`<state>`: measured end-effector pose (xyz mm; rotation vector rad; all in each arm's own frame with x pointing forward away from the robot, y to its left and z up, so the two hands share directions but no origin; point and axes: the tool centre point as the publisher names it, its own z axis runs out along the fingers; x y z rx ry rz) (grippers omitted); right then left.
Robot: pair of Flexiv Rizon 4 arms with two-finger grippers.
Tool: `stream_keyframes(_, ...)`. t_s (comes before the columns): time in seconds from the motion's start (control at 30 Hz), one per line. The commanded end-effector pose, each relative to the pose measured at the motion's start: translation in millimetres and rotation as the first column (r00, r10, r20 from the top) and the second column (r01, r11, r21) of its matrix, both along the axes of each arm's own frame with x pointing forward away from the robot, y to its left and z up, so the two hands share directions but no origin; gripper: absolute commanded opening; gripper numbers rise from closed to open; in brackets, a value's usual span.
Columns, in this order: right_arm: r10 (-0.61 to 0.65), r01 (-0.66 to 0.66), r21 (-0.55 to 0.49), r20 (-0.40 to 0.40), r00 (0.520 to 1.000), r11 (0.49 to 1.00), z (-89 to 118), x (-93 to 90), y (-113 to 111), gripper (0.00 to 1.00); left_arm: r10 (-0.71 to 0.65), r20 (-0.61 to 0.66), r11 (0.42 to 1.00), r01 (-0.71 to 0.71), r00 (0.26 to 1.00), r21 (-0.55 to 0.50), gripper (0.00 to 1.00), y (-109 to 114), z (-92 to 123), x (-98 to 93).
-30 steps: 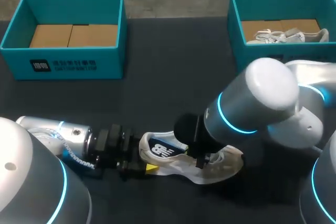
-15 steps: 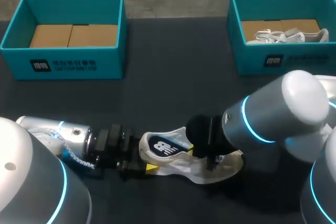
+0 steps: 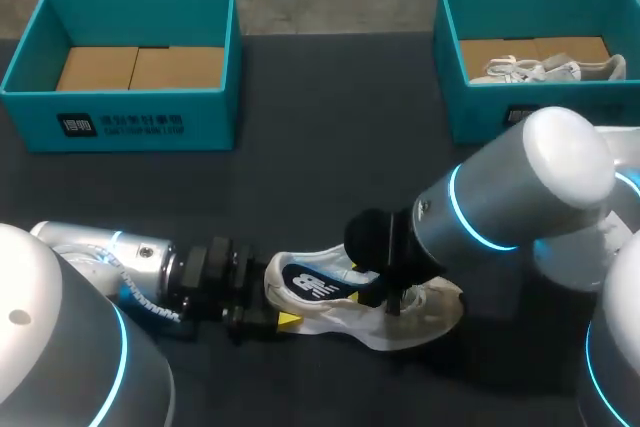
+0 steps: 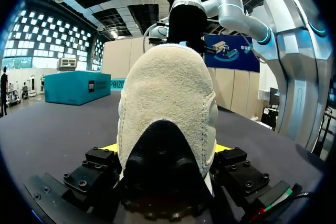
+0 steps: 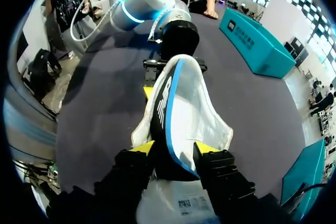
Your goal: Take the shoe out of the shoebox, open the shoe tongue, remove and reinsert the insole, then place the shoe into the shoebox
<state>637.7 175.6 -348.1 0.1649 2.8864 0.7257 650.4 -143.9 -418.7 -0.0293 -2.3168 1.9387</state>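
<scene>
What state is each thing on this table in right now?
White mesh sneaker: on the table, heel clamped by left tool.
Dark blue insole: partly out, pinched by right tool.
Left teal cardboard shoebox: open, shoeless.
Right teal cardboard shoebox: open, holding another white sneaker.

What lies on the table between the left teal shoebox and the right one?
Nothing. The head view shows only bare dark table between the left shoebox and the right shoebox.
</scene>
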Motion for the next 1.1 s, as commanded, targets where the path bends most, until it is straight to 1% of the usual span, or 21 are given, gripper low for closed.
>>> stream_keyframes(0.03,0.004,-0.005,-0.04,-0.009,1.0,0.999,12.9,-4.5,4.4,0.49,-0.001,-0.001,1.0,0.001,1.0,0.002,0.0,1.0,-2.5,1.1)
stream_keyframes(0.17,0.001,-0.005,-0.062,-0.053,0.999,0.998,20.9,-4.7,7.5,0.48,-0.001,-0.001,1.0,0.001,1.0,0.002,0.0,1.0,-2.5,1.1)
stream_keyframes(0.2,0.003,-0.006,-0.064,-0.055,0.998,0.998,23.6,-5.5,8.7,0.52,-0.001,-0.001,1.0,0.001,1.0,0.002,0.0,1.0,-2.5,1.1)
stream_keyframes(0.23,0.003,-0.008,-0.067,-0.068,0.998,0.998,27.0,-6.2,9.8,0.72,-0.001,-0.001,1.0,0.001,1.0,0.002,0.0,1.0,-2.5,1.1)
stream_keyframes(0.27,0.005,-0.01,-0.07,-0.071,0.997,0.998,28.8,-6.4,10.6,0.72,-0.001,-0.001,1.0,0.001,1.0,0.002,0.0,1.0,-2.5,1.1)
stream_keyframes(0.3,0.011,-0.017,-0.069,-0.086,0.996,0.998,32.5,-6.2,12.3,0.66,-0.001,-0.001,1.0,0.001,1.0,0.002,0.0,1.0,-2.5,1.1)
stream_keyframes(0.37,0.024,-0.031,-0.065,-0.099,0.995,0.997,38.1,-4.8,15.1,0.5,-0.001,-0.001,1.0,0.001,1.0,0.002,0.0,1.0,-2.5,1.1)
stream_keyframes(0.43,0.03,-0.037,-0.057,-0.124,0.992,0.998,41.0,-2.4,16.9,0.46,-0.001,-0.001,1.0,0.001,1.0,0.002,0.0,1.0,-2.5,1.1)
stream_keyframes(0.47,0.049,-0.054,-0.037,-0.134,0.99,0.998,42.2,-0.4,17.9,0.45,-0.001,-0.001,1.0,0.001,1.0,0.002,0.0,1.0,-2.5,1.1)
stream_keyframes(0.5,0.054,-0.058,-0.025,-0.16,0.986,0.998,42.6,1.9,18.5,0.44,-0.001,-0.001,1.0,0.001,1.0,0.002,0.0,1.0,-2.5,1.1)
stream_keyframes(0.53,0.045,-0.054,-0.041,-0.18,0.983,0.998,42.6,4.5,19.8,0.41,-0.001,-0.001,1.0,0.001,1.0,0.002,0.0,1.0,-2.5,1.1)
stream_keyframes(0.63,0.045,-0.055,-0.039,-0.224,0.974,0.998,40.2,9.3,21.2,0.41,-0.001,-0.001,1.0,0.001,1.0,0.002,0.0,1.0,-2.5,1.1)
stream_keyframes(0.7,0.046,-0.055,-0.033,-0.25,0.967,0.998,37.6,12.3,22.2,0.46,-0.001,-0.001,1.0,0.001,1.0,0.002,0.0,1.0,-2.5,1.1)
stream_keyframes(0.9,0.07,-0.079,-0.017,-0.309,0.948,0.997,31.3,17.9,28.0,0.43,-0.001,-0.001,1.0,0.001,1.0,0.002,0.0,1.0,-2.5,1.1)
stream_keyframes(1.1,0.072,-0.083,-0.018,-0.341,0.937,0.996,25.6,11.8,31.8,0.4,-0.001,-0.001,1.0,0.001,1.0,0.002,0.0,1.0,-2.5,1.1)
